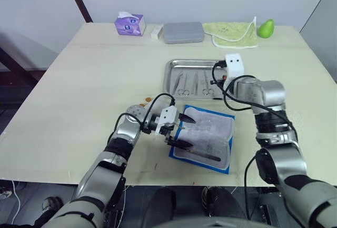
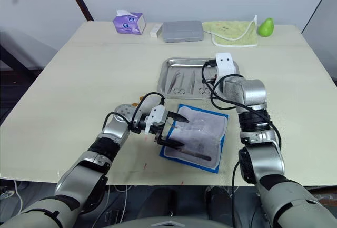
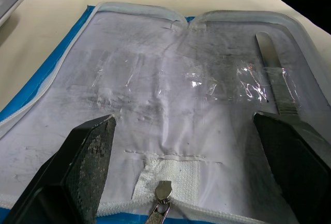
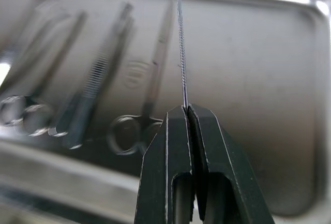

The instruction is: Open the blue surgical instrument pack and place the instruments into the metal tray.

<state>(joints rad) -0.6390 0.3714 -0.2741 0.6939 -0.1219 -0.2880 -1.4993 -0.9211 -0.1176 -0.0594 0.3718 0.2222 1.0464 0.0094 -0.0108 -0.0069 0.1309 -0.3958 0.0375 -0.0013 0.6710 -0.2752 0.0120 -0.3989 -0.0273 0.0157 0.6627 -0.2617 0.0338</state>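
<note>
- My right gripper (image 4: 187,111) has its fingers pressed together on a thin metal instrument (image 4: 180,43), which sticks out straight from the tips over the metal tray (image 1: 169,78).
- Inside the metal tray, under this gripper, the other instruments (image 1: 192,84) lie side by side: scissors with ring handles and slim forceps.
- My left gripper (image 1: 184,130) is wide apart, with nothing between the fingers, and hovers over the blue surgical instrument pack (image 1: 206,133).
- The pack lies unfolded, pale lining up, just in front of the metal tray.
- One flat silver tool (image 3: 276,79) is under the clear strip of the pack, near its front edge.
</note>
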